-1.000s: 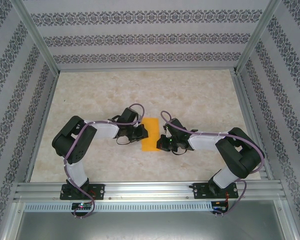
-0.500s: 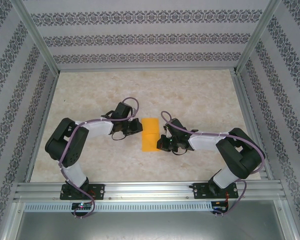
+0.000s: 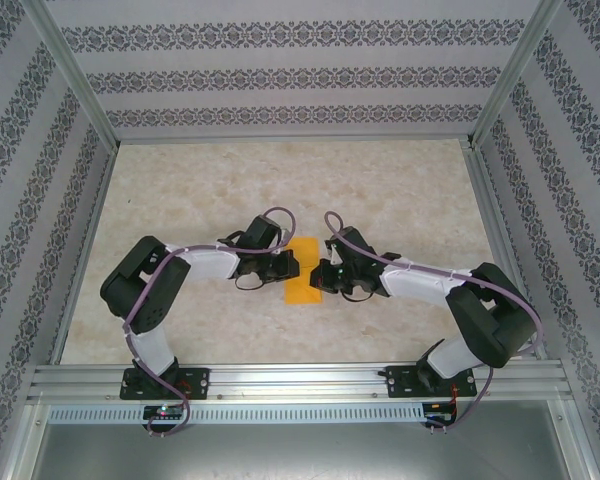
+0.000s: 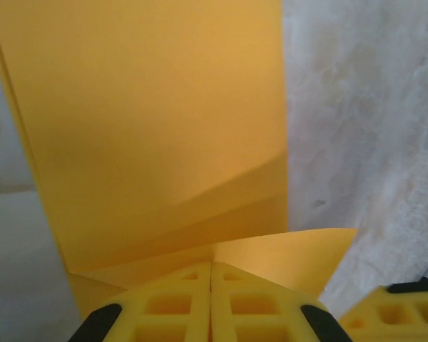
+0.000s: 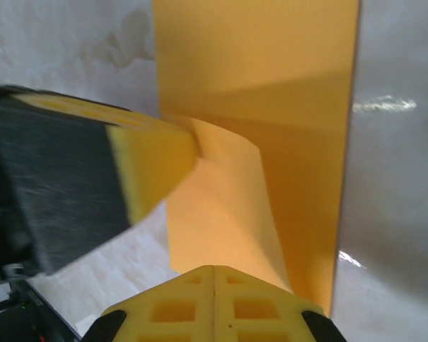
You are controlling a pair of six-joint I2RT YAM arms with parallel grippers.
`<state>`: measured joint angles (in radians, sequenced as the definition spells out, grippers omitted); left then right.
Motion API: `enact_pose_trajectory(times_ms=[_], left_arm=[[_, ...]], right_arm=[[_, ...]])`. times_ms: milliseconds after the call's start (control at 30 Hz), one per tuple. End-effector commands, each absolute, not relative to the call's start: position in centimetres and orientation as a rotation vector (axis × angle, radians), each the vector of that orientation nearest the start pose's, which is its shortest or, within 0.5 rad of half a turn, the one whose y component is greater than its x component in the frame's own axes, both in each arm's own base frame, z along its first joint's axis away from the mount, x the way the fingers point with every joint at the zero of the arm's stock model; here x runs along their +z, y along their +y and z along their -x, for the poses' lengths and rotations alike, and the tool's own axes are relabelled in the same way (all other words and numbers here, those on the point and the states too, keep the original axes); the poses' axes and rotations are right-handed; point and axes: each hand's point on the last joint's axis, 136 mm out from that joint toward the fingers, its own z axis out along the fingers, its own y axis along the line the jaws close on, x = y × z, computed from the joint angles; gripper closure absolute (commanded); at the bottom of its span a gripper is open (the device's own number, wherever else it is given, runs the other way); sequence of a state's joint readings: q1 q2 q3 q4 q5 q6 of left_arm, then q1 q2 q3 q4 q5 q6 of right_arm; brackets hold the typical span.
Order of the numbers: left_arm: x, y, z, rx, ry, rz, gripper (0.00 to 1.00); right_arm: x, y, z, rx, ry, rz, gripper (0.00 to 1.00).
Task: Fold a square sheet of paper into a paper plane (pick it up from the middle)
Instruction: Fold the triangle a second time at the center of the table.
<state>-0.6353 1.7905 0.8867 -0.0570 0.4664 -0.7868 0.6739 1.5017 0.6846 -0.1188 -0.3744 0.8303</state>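
The orange sheet of paper (image 3: 302, 282) lies mid-table as a narrow upright strip between my two grippers. My left gripper (image 3: 290, 266) is shut on the paper's left side. In the left wrist view its closed tips (image 4: 212, 265) hold a raised flap (image 4: 292, 253) that curls over the flat paper (image 4: 157, 107). My right gripper (image 3: 318, 275) is shut at the paper's right edge. In the right wrist view its closed tips (image 5: 214, 268) rest against the curled flap (image 5: 228, 206), and the left gripper's finger (image 5: 153, 153) meets the flap's far end.
The marble-look tabletop (image 3: 380, 190) stretches bare behind the arms. Patterned walls and aluminium posts (image 3: 75, 90) enclose it. A metal rail (image 3: 300, 380) runs along the near edge with both arm bases on it.
My left gripper drew back to the left, then came right again onto the paper, and the strip looks about as wide as before. My right gripper shifted up.
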Motion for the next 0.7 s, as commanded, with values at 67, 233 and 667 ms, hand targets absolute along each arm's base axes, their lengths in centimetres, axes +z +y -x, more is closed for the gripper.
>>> enact_pose_trajectory(times_ms=[67,233,667], left_arm=[[2.0,-30.5,-28.4,-1.065,2.794,0.002,0.92],[1.2,-30.3,-28.4,-1.043,2.814,0.026,0.93],[-0.8,-28.4,-27.5,-0.885,2.918,0.111,0.93]], right_arm=[[5.2,28.3,-24.7,0.989,2.744,-0.054,1.00],[4.4,29.2,-25.2,0.974,2.771,-0.050,1.00],[-0.1,27.0,-22.4,0.858,2.926,-0.056,1.00]])
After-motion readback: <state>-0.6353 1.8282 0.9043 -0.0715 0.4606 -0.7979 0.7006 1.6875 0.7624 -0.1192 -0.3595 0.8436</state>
